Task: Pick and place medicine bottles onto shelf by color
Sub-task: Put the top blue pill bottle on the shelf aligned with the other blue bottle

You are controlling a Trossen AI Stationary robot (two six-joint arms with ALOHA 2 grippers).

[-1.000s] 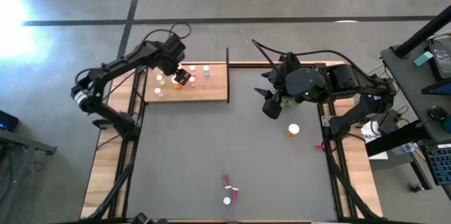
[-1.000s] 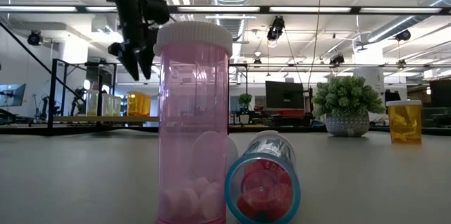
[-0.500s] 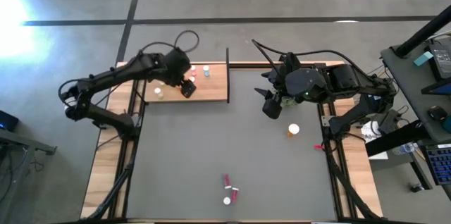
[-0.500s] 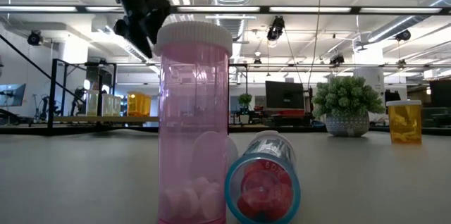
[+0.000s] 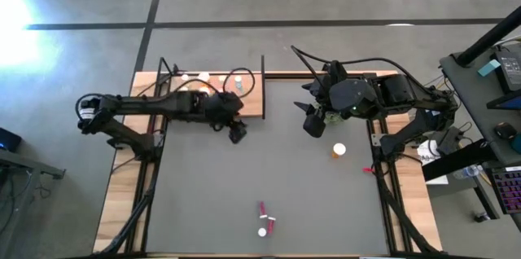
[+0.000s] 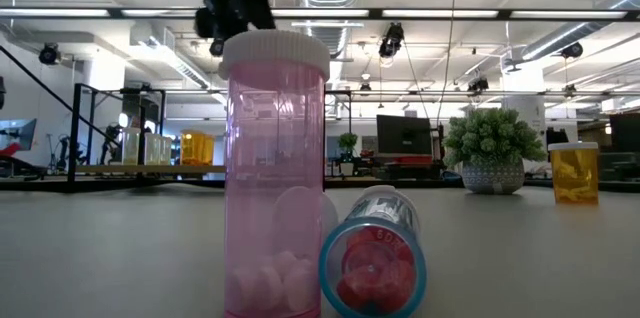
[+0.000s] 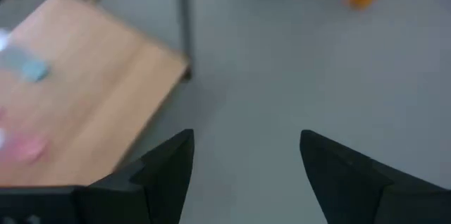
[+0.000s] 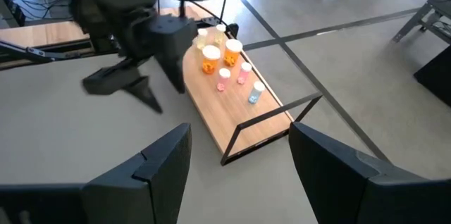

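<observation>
The left gripper's fingers stand apart with nothing between them, only bare grey mat showing in the gap. That gripper hangs over the mat just off the near edge of the shelf, with its arm stretched across the shelf from the left side of the table. In the low view it shows only as a dark shape at the top, above the pink bottle's white cap.

The right gripper's fingers are also spread and empty. It waits over the mat near the table's right side, beside a small green plant, and its camera looks across at the left arm and the shelf.

On the shelf stand several bottles: two orange ones, some pink ones, a bluish one and pale ones behind (the count is hard to tell, since the left arm covers part of the board from above). A thin black post rises at the shelf's right end.

An orange bottle stands alone on the mat, near the right gripper. Toward the front edge a pink bottle stands upright, and a second bottle with a red inside lies on its side, touching it.
</observation>
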